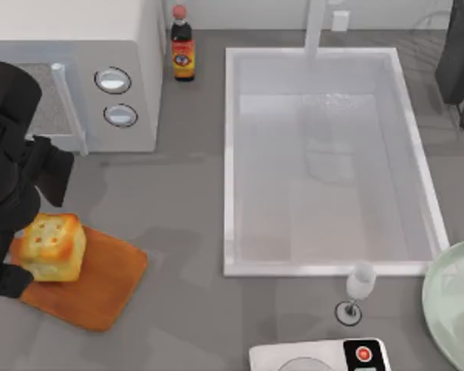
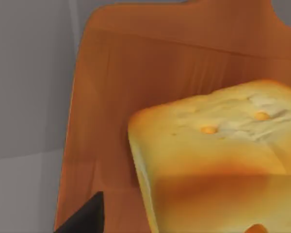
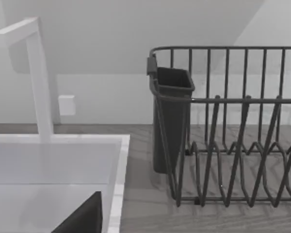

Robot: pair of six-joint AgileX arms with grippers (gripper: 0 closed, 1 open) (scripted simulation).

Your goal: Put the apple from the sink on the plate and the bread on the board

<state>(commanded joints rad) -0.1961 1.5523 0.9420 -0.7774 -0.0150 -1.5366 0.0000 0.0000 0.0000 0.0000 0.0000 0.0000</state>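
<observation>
From above, the bread sits on the board at near left, the left arm over it; its gripper's opening I cannot tell. Best lift straight up, clear of the loaf. Left wrist view: loaf resting on wood. Right wrist view: sink beside a dish rack.

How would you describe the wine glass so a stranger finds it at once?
Start from the large white sink. Just outside its front rim, toward the right, stands a small clear wine glass, between that rim and a white device. It is the only transparent, stemmed thing there.
</observation>
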